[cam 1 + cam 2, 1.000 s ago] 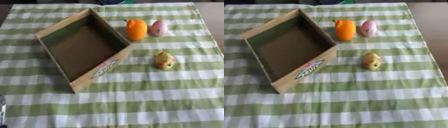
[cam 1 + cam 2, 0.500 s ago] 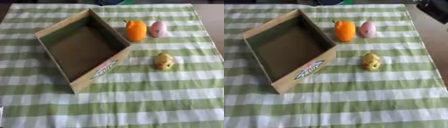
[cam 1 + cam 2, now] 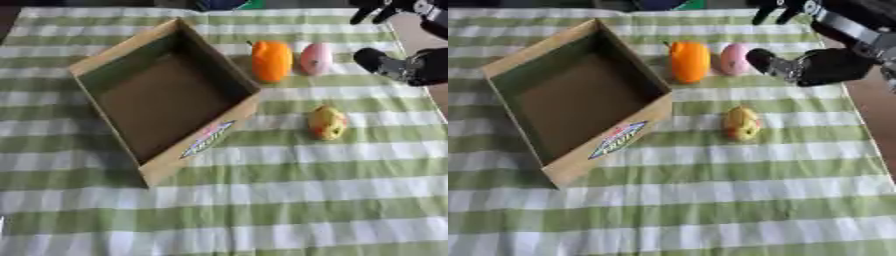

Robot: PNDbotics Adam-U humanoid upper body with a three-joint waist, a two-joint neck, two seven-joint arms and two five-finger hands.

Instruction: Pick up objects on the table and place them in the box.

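The orange object [image 3: 689, 61], pink object [image 3: 734, 58] and yellow-red fruit [image 3: 742, 123] lay on the striped cloth [image 3: 710, 200] right of the box [image 3: 579, 100]; its label [image 3: 619, 139] read "FRUIT". The right hand [image 3: 798, 62] hovered near the pink object, fingers spread, holding nothing.

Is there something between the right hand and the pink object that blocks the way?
Nothing visible does. The right hand is beside the pink object, on its right, with only striped tablecloth between them. The orange object stands on the far side.
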